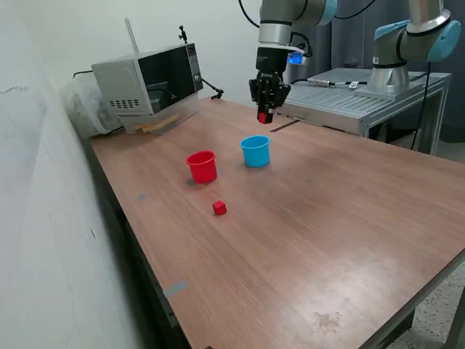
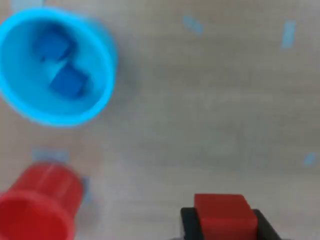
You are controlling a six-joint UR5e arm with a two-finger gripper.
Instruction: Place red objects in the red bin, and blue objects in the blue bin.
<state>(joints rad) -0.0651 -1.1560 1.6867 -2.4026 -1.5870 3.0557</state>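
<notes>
While the gripper [image 1: 265, 115] hangs in the air above the wooden table [image 1: 327, 218], beyond the blue cup [image 1: 255, 151], its fingers are closed on a red cube [image 2: 222, 215]. Both dark blue cubes [image 2: 62, 65] lie inside the blue cup. A second red cube [image 1: 219, 208] sits on the table near the red cup [image 1: 202, 166], not touching it.

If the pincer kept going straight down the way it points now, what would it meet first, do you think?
Most likely bare table. The pincer, shut on a red cube, hangs beyond the blue cup, and the wrist view shows wood ahead and the cups off to one side, though depth is unclear.
</notes>
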